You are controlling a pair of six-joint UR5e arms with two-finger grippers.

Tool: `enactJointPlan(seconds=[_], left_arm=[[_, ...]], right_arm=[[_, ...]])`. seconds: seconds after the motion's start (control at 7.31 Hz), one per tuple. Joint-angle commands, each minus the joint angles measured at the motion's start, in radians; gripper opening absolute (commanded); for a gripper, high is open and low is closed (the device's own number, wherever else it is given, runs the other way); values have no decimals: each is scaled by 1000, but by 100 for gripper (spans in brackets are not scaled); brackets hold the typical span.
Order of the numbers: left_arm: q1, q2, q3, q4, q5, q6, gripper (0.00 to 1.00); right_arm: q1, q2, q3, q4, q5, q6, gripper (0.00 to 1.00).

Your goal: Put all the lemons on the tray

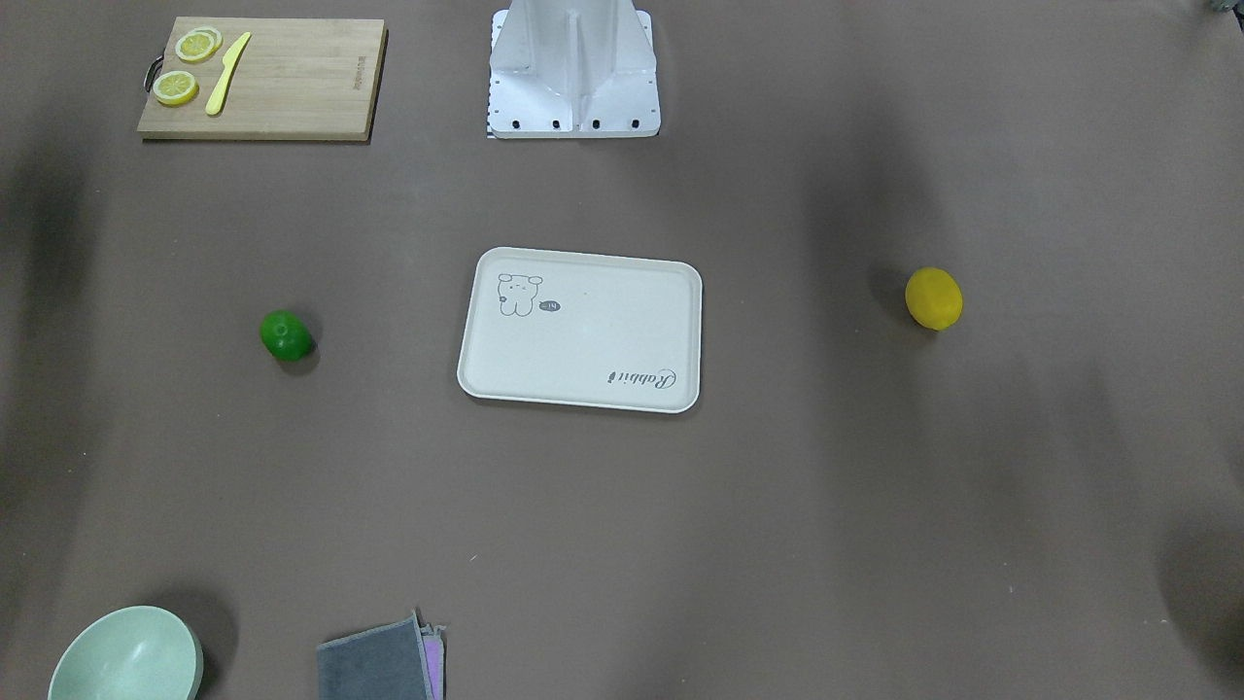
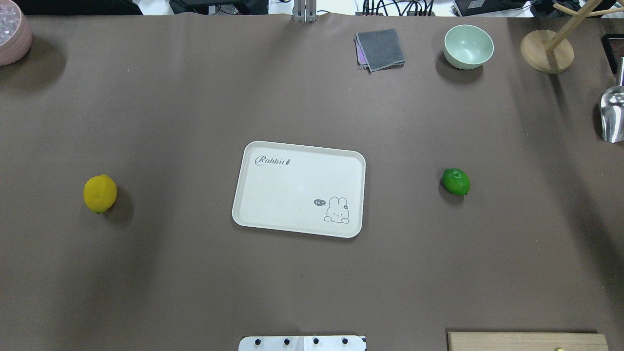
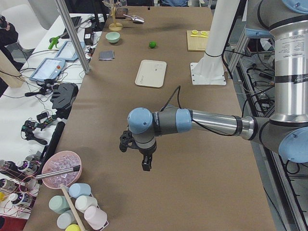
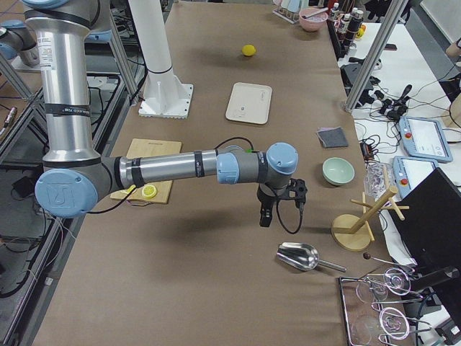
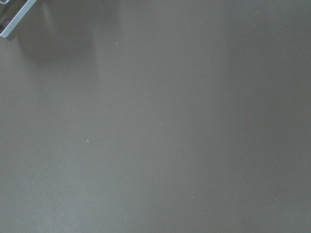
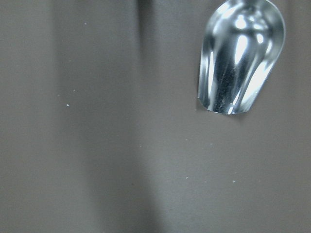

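Observation:
The cream tray (image 2: 292, 190) with the rabbit drawing lies bare at the table's middle, also in the front view (image 1: 583, 350). The yellow lemon (image 2: 100, 193) lies on the table on my left side, well away from the tray (image 1: 934, 298). The green lemon (image 2: 456, 181) (image 1: 287, 335) lies on my right side, also off the tray. My left gripper (image 3: 144, 161) hangs above bare table at the left end, beyond the yellow lemon. My right gripper (image 4: 265, 216) hangs above the table near a metal scoop. I cannot tell whether either is open or shut.
A wooden cutting board (image 1: 282, 83) with lemon slices and a yellow knife lies near my base on the right. A green bowl (image 2: 468, 46), a grey cloth (image 2: 380, 48), a wooden stand (image 2: 546, 51) and the metal scoop (image 2: 613, 114) sit far right. A pink bowl (image 2: 12, 34) stands far left.

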Motion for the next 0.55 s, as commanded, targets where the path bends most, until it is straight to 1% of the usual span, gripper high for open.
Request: enactJointPlan(seconds=[0.0,0.27,0.41], left_arm=[[29,-136,-7,158,2,-56,98],[136,-200,-74,164,-2,-287,98],[188,-232,-97,164,-3,-392,98]], right_arm=[[-123,12,77,10,13,180,100],[-232,33,112,19,0,264,100],[-279,82,108,19,0,316,100]])
